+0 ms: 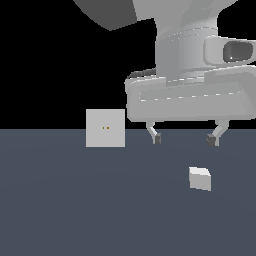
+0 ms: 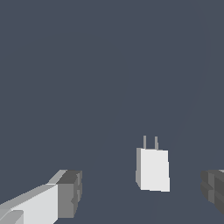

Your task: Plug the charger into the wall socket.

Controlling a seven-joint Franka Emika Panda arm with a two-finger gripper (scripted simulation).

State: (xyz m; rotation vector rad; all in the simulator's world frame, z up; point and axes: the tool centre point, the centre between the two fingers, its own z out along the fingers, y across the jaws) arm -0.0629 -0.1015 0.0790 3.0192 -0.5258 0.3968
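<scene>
The charger [image 1: 200, 178] is a small off-white block lying on the dark grey floor, towards the exterior view's right. In the wrist view the charger [image 2: 153, 169] shows two thin prongs sticking out of one end. The wall socket [image 1: 105, 128] is a flat light-grey square panel with two tiny orange dots, standing upright to the exterior view's left. My gripper [image 1: 185, 139] hangs open and empty above the floor, a little above and behind the charger. Its fingertips [image 2: 70, 192] stand wide apart on either side of the charger in the wrist view.
The dark grey floor [image 1: 75, 200] stretches across the lower half of the exterior view. Behind it is plain black background. Nothing else stands near the charger or the socket.
</scene>
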